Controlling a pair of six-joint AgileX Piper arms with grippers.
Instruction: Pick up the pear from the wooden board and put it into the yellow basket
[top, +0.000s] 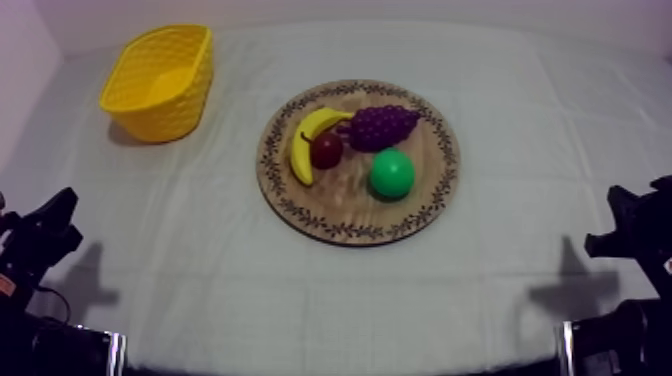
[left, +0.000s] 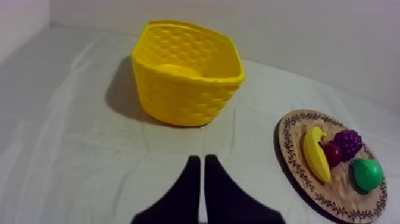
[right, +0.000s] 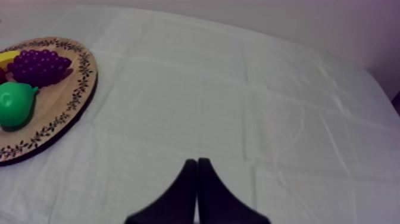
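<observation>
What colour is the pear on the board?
The pear is bright green. It shows best in the wrist views.

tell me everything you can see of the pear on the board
The pear is a bright green toy, smooth and glossy like plastic, its round body narrowing to a short neck. It seems to lie on its side on the round wooden board, on the half away from the yellow basket, neck toward the bunch of grapes. Whether they touch cannot be told. Nothing grips it.
</observation>
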